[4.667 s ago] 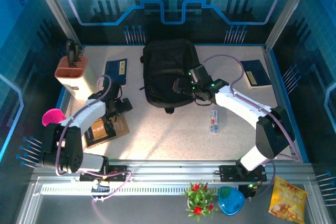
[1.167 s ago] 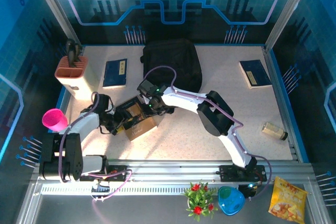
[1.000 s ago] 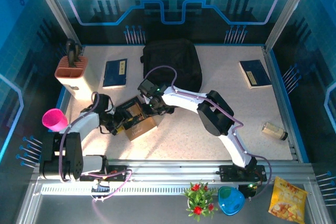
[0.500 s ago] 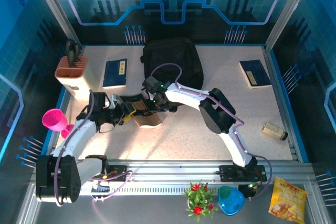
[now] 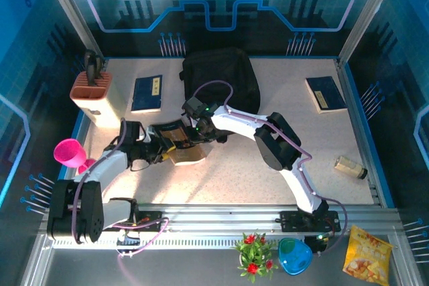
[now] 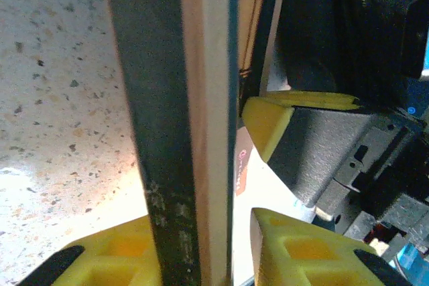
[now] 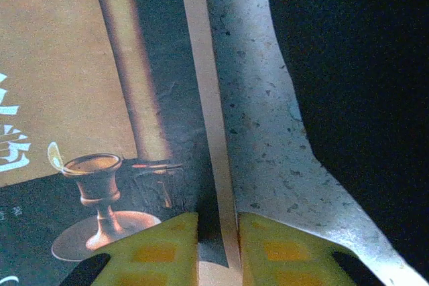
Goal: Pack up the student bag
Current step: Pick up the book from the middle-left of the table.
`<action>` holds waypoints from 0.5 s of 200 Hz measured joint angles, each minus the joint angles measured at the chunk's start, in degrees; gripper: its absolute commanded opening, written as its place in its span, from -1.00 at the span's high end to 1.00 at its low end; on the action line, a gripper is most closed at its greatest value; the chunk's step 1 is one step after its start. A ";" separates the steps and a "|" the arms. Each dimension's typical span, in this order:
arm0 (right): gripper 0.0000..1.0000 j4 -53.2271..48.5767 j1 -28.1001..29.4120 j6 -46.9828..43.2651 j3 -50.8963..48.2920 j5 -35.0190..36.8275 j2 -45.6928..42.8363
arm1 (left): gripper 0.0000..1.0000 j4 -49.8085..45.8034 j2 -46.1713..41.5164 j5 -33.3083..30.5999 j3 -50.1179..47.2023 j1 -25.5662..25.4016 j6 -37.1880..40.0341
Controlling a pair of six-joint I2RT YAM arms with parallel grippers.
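book-transfer step: the thin brown-and-dark paperback book (image 5: 179, 147) is held on edge just in front of the large black fabric backpack (image 5: 221, 82), pinched by both the left end effector (image 5: 158, 147) and the right end effector (image 5: 195, 133). next, probably, one releases and the other carries it to the backpack.

Speckled pale table top (image 5: 234, 175), nothing fancy. The student bag (image 5: 221, 82) is laid flat at the far middle. A blue book (image 5: 147, 93) is set to its left, near a cream holder (image 5: 94, 102). A second blue book (image 5: 326, 94) is parked far right, and a small bottle (image 5: 350, 166) is left on its side near the right edge. A brown book (image 5: 182, 151) is seen tipped up left of centre.
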 measured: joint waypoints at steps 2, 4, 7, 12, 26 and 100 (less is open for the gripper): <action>0.49 0.09 0.00 0.00 -0.09 -0.02 -0.04 | 0.60 -0.15 0.00 -0.24 0.04 0.00 0.11; 0.48 0.24 -0.02 -0.07 -0.20 -0.04 -0.11 | 0.63 -0.33 0.00 -0.44 0.07 -0.02 0.35; 0.46 0.37 -0.02 0.04 -0.33 -0.13 -0.22 | 0.66 -0.61 0.00 -0.74 0.13 -0.02 0.11; 0.43 0.79 -0.02 0.00 -0.68 -0.24 -0.37 | 0.72 -1.25 0.00 -1.25 0.37 -0.09 0.33; 0.36 2.27 -0.04 0.02 -2.08 -0.63 -1.42 | 0.86 -3.72 -0.22 -2.86 1.55 -0.28 0.79; -0.39 20.39 -2.84 6.01 -20.79 -8.24 -25.81 | 1.00 -14.80 -11.85 -8.15 12.24 -0.55 0.48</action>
